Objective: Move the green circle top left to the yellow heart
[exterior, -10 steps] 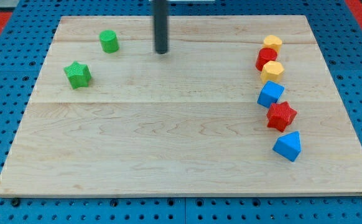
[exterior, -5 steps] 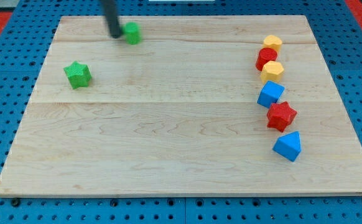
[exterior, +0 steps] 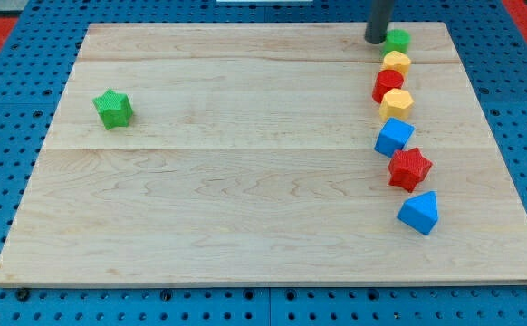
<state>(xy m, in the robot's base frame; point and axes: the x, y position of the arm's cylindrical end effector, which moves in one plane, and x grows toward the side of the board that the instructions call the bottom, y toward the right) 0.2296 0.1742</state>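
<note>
The green circle lies near the board's top right, touching the upper edge of a yellow block. Which of the two yellow blocks is the heart I cannot tell; the second yellow block lies lower in the same column. My tip stands just left of the green circle, touching or nearly touching it.
Below the green circle a column runs down the view's right: yellow, a red block, yellow, a blue block, a red star, a blue block. A green star lies at the left of the wooden board.
My tip went left behind the green circle, then swept right across the board's top, pushing the circle from top left to the top of the right column.
</note>
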